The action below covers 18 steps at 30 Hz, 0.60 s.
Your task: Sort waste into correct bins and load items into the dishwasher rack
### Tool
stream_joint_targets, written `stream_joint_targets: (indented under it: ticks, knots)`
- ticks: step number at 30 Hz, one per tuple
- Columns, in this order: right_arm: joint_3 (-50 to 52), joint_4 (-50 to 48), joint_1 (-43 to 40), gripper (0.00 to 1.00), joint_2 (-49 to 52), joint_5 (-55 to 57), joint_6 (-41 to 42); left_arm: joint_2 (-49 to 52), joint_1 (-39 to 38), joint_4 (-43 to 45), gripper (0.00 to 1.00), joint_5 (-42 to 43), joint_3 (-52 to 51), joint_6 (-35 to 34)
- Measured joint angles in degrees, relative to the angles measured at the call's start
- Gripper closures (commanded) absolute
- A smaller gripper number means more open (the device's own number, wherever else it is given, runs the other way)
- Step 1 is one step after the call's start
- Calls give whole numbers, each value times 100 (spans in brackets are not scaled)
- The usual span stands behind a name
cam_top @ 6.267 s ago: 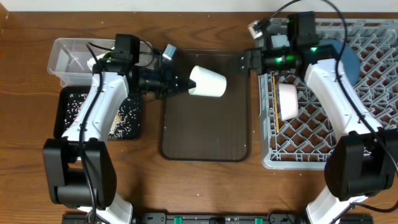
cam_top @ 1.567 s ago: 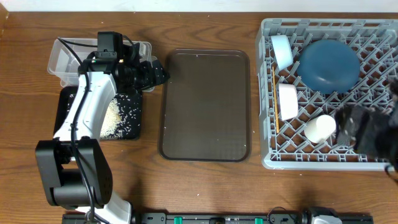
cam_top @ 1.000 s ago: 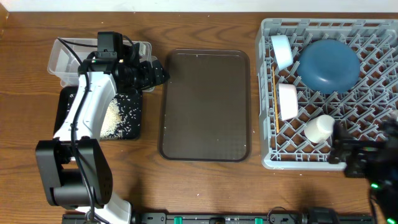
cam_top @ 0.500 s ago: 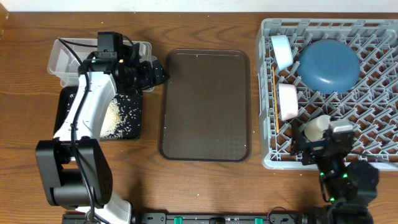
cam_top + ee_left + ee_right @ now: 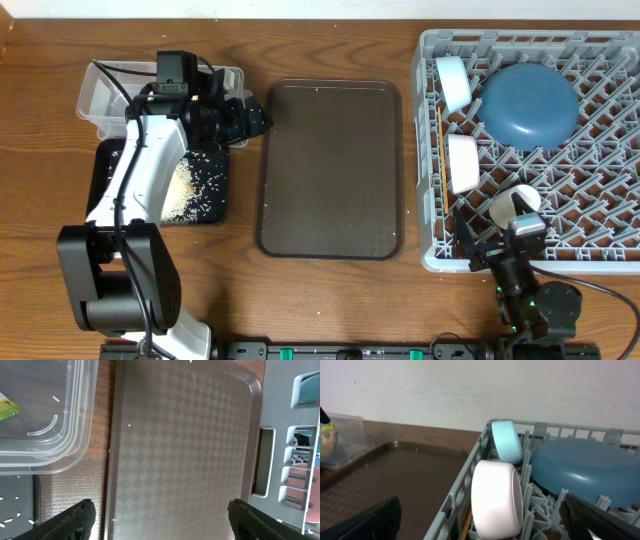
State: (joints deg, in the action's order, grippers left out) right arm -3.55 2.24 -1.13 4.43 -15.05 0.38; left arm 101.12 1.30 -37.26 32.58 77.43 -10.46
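Left fingers [image 5: 256, 118] and right fingers [image 5: 367, 522] stand spread, empty. The white cup [image 5: 512, 205] lies in the dishwasher rack [image 5: 428, 200], four o'clock on the counter [image 5: 330, 300]. Draw the right arm off without nudging it.

furniture: brown wood-grain table top [image 5: 330, 300]; darker streaks running left to right; spans most of the overhead view | wall: plain off-white matte wall [image 5: 470, 385] rising behind the table's far edge; one small dark speck on it | light: soft, even; shadows faint
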Motion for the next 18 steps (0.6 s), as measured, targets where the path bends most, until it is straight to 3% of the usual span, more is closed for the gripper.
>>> stream_joint_targets:
  ticks: [18]
  knots:
    - [317,31,15,1,-372,-17,0,0,0,-2,13,0,0,0]
